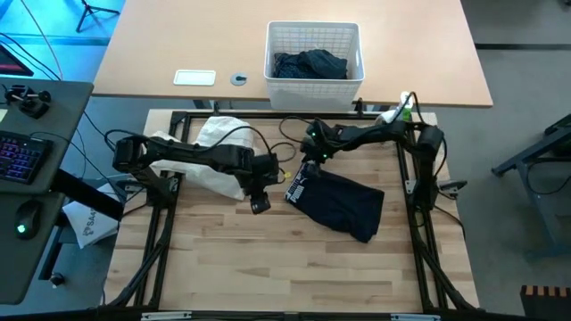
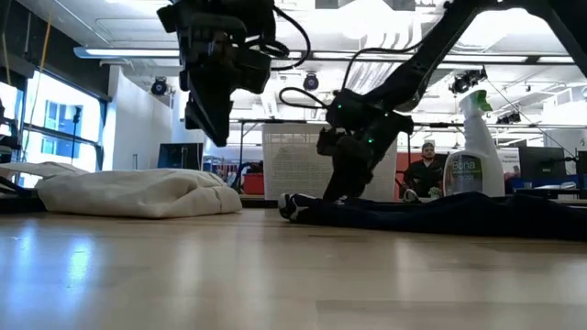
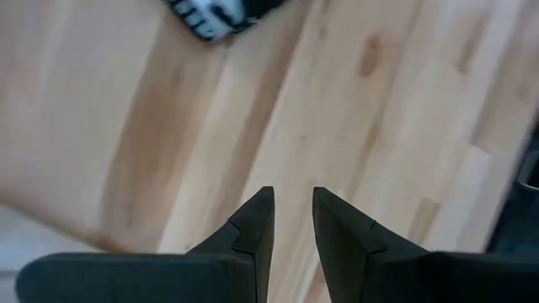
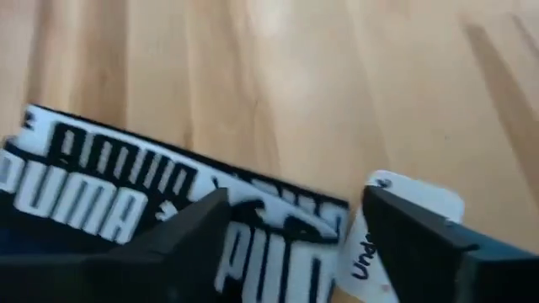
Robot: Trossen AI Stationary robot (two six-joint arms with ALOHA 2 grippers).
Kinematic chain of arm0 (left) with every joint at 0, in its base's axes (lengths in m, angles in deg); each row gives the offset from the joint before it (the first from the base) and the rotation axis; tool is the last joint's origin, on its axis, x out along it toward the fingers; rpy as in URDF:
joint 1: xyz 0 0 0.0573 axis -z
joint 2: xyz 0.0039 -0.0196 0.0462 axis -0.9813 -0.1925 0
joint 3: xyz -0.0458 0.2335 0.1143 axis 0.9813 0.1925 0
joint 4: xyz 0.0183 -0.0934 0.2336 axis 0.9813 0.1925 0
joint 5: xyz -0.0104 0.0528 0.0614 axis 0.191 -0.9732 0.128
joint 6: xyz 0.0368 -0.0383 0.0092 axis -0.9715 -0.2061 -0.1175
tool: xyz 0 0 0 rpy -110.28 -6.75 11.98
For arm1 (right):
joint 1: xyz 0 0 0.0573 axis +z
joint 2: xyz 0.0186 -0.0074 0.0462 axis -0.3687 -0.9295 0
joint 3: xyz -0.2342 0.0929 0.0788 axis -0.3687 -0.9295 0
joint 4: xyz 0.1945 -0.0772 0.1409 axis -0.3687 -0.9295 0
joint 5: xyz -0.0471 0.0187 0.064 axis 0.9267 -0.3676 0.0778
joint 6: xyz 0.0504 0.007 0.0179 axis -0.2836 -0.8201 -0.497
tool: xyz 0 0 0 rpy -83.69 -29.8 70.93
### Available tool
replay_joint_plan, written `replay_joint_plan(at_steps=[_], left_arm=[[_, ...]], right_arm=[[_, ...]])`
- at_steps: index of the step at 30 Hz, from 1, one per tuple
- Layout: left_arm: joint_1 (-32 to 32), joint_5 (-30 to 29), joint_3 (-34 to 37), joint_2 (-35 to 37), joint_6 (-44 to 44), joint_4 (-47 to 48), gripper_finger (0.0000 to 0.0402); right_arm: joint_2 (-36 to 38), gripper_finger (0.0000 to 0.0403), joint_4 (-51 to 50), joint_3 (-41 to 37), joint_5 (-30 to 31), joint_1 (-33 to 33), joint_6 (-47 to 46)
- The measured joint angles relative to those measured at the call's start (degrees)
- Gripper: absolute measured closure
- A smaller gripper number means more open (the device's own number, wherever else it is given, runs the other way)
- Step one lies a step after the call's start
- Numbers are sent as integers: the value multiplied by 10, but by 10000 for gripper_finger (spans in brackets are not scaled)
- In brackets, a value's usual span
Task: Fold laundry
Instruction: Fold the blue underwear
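A black garment (image 1: 343, 203) lies flat on the wooden table, right of centre, and shows in the low view as a flat dark shape (image 2: 440, 213). Its dark waistband with white letters (image 4: 126, 185) faces the table's left. My right gripper (image 4: 295, 206) is open and low over the waistband's end, one finger on either side (image 1: 308, 165). My left gripper (image 3: 292, 198) hangs above bare wood to the garment's left (image 1: 260, 205), fingers narrowly open and holding nothing. More dark garments (image 1: 310, 62) lie in the white basket. My right gripper comes down from above at the waistband's end (image 4: 278, 227), next to a small white tag (image 4: 370, 252), with its fingers astride the band. I cannot tell whether the fingers touch the cloth. The garment lies flat on the table.
A white cloth heap (image 1: 219, 147) lies at the table's far left, under the left arm. The white lattice basket (image 1: 314, 85) stands on the desk beyond the far edge. A spray bottle (image 2: 475, 147) stands at the far right corner. Bare wood fills the near half.
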Motion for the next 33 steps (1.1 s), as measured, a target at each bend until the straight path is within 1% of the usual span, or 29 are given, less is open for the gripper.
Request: replay_joint_plan(at_steps=[2,5,6,8,9,13,15,17,19,23,26,30,33], left_arm=[[3,-24,0,1,6,4,332],[3,-69,0,9,3,-12,332],[3,-83,5,11,2,-33,332],[-1,-90,35,20,4,-103,332],[-6,-90,56,25,11,-143,332],[-33,-88,144,37,26,-349,332],[-46,-83,179,36,17,-452,327],[-55,-82,208,27,7,-559,314],[-66,-80,225,11,11,-631,292],[-85,-82,232,-38,19,-717,233],[-90,-81,227,-83,-1,-775,186],[-90,-93,200,-139,-29,-797,141],[-90,-94,167,-181,-43,-799,126]], right_arm=[[-7,180,-11,6,-10,0,9],[-6,274,-33,9,-13,0,14],[-2,309,-47,9,-15,0,14],[7,372,-78,9,-17,-5,14],[14,386,-96,8,-16,-8,14],[61,376,-153,8,-5,-24,-29],[91,384,-174,7,6,-31,-45],[120,395,-186,7,17,-38,-67],[145,395,-189,8,19,-41,-91],[181,392,-191,7,21,-40,-116],[197,398,-199,8,19,-36,-119],[207,396,-204,7,16,-34,-133],[207,396,-208,7,16,-29,-134]])
